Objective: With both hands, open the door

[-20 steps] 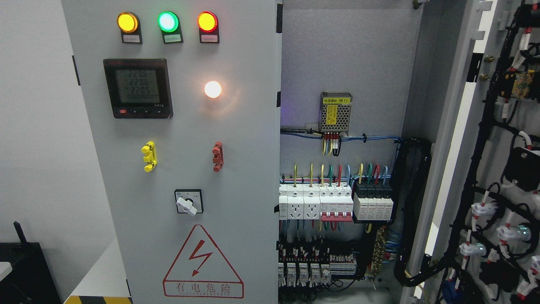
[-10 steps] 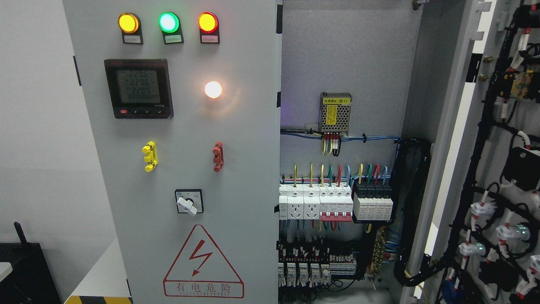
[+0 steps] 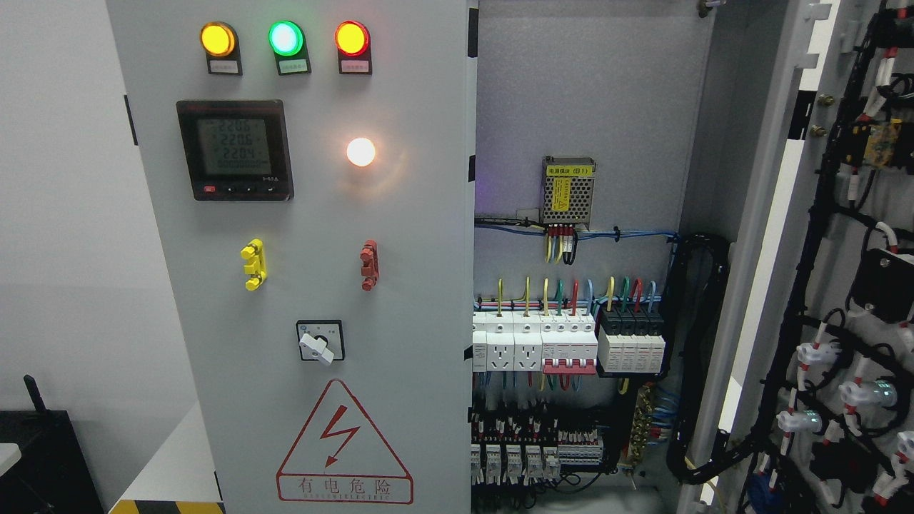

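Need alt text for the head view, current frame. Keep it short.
An electrical cabinet with its right door swung open, exposing breakers and coloured wiring inside, while the left door is shut. The left door carries four lit lamps, a meter, a rotary switch and a red shock-warning triangle. Neither robot hand is in view.

A power supply [image 3: 568, 190] with a yellow label is sitting high on the cabinet's back panel [image 3: 578, 93], with coloured wires [image 3: 560, 246] hanging just beneath it. Lower down, a row of white breakers [image 3: 532, 341] is standing beside black modules [image 3: 631, 339], coloured leads feeding in from above. A thick black cable bundle [image 3: 703, 343] is running down the panel's right edge. A black box [image 3: 43, 457] is showing at the lower left corner, before a white wall [image 3: 64, 250].
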Robot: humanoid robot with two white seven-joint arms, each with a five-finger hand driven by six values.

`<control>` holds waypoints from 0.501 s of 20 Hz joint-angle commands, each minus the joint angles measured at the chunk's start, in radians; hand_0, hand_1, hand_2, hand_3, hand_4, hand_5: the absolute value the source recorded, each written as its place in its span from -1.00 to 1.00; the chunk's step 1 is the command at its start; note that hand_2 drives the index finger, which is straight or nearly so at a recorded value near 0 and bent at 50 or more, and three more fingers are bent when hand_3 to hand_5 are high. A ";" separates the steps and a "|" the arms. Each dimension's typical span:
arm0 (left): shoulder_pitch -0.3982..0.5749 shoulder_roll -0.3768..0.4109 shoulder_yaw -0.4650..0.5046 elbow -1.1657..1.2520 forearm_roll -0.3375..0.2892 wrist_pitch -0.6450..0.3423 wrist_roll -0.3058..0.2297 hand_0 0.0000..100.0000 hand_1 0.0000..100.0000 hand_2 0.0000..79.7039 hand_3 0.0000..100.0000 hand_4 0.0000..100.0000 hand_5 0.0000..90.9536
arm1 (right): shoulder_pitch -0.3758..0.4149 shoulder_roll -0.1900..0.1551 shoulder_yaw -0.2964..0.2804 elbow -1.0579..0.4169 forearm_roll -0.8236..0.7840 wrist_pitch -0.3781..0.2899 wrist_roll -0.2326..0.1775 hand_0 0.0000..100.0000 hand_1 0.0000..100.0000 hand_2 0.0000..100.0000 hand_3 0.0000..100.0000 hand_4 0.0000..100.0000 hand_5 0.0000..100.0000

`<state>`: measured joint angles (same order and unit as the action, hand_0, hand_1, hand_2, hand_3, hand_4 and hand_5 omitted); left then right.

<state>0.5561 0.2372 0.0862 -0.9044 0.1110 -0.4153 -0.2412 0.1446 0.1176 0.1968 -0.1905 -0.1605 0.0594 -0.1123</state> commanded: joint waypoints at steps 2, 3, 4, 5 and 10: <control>-0.297 -0.190 -0.095 0.861 -0.048 0.057 0.011 -0.76 -0.22 -1.00 -1.00 -1.00 -1.00 | 0.021 0.000 0.000 -0.007 0.001 0.000 0.000 -0.76 -0.22 -1.00 -1.00 -1.00 -1.00; -0.312 -0.197 -0.095 0.877 -0.048 0.094 0.016 -0.76 -0.22 -1.00 -1.00 -1.00 -1.00 | 0.023 -0.001 0.000 -0.006 0.001 0.000 0.000 -0.76 -0.22 -1.00 -1.00 -1.00 -1.00; -0.335 -0.208 -0.095 0.901 -0.050 0.148 0.026 -0.76 -0.22 -1.00 -1.00 -1.00 -1.00 | 0.023 -0.001 0.000 -0.006 0.001 0.000 0.000 -0.76 -0.22 -1.00 -1.00 -1.00 -1.00; -0.363 -0.220 -0.094 0.924 -0.050 0.194 0.033 -0.76 -0.22 -1.00 -1.00 -1.00 -1.00 | 0.023 -0.003 0.000 -0.006 0.001 0.000 0.000 -0.76 -0.22 -1.00 -1.00 -1.00 -1.00; -0.470 -0.262 -0.086 1.001 -0.053 0.292 0.034 -0.76 -0.22 -1.00 -1.00 -1.00 -1.00 | 0.027 -0.001 0.000 -0.007 0.001 0.000 0.000 -0.76 -0.22 -1.00 -1.00 -1.00 -1.00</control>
<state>0.2272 0.1040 0.0348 -0.3510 0.0698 -0.1784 -0.2112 0.1632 0.1170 0.1967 -0.1939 -0.1598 0.0595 -0.1123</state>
